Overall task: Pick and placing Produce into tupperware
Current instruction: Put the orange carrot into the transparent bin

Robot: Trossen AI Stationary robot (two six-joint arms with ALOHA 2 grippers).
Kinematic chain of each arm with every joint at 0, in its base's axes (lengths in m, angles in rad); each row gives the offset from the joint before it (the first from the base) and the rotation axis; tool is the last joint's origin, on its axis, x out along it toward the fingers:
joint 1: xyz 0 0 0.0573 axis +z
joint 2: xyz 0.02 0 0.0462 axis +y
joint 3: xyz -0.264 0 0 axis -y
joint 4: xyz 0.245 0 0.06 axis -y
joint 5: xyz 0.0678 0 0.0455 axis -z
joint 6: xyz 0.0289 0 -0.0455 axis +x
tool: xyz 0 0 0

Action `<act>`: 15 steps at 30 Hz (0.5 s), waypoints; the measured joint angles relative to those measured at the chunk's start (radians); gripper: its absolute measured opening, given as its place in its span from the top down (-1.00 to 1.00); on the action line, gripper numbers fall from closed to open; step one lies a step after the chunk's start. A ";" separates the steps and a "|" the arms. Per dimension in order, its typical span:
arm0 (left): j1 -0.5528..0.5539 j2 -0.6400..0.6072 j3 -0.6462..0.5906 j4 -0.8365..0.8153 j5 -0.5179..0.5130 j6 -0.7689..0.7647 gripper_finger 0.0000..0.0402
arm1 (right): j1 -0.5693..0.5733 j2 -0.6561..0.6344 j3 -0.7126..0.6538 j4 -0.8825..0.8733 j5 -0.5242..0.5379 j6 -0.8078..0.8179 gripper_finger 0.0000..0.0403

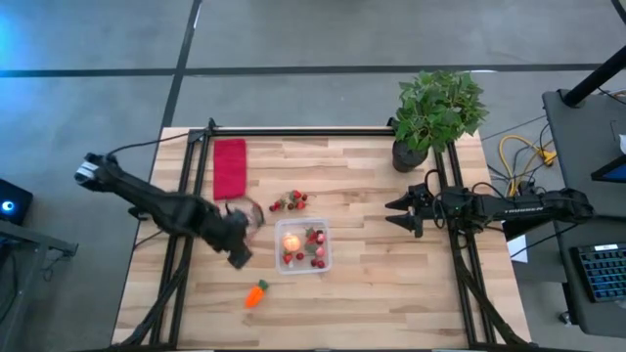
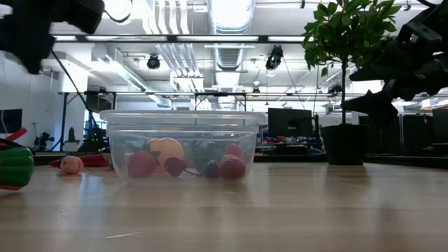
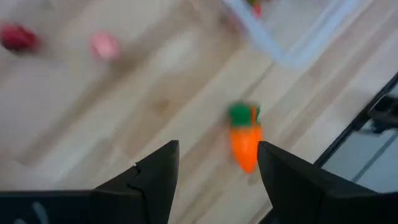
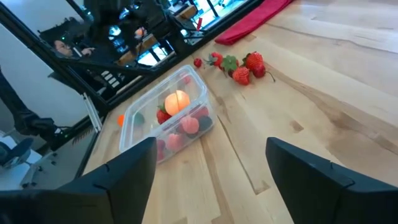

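Observation:
The clear tupperware (image 1: 303, 246) sits mid-table and holds a pale orange round fruit (image 1: 290, 242) and several red and dark berries. More red berries (image 1: 290, 201) lie on the wood beyond it. The orange carrot with a green top (image 1: 256, 293) lies on the table nearer the near edge. My left gripper (image 1: 240, 256) hovers open just left of the tupperware. In the left wrist view the carrot (image 3: 244, 140) shows beyond its open gripper (image 3: 217, 149). My right gripper (image 1: 391, 213) waits open at the right, above the table, facing the tupperware (image 4: 168, 121).
A folded red cloth (image 1: 230, 168) lies at the far left of the table. A potted green plant (image 1: 435, 112) stands at the far right corner. Black frame rails (image 1: 196, 186) run along both sides. Bare wood lies between the tupperware and my right gripper.

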 joint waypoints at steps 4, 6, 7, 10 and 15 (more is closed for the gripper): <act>-0.113 0.103 0.003 0.015 0.001 -0.094 -0.01 | 0.000 0.000 0.000 0.000 0.000 0.000 -0.46; -0.144 0.145 0.005 0.015 0.001 -0.123 -0.01 | 0.000 0.000 0.000 0.000 0.000 0.000 -0.45; -0.157 0.163 0.006 0.021 0.006 -0.129 -0.01 | 0.000 0.000 0.000 0.000 0.000 0.000 -0.45; -0.187 0.202 0.011 0.091 0.055 -0.137 -0.01 | 0.000 0.000 0.000 0.000 0.000 0.000 -0.43; -0.207 0.243 0.019 0.162 0.068 -0.136 -0.01 | 0.000 0.000 0.000 0.000 0.000 0.000 -0.44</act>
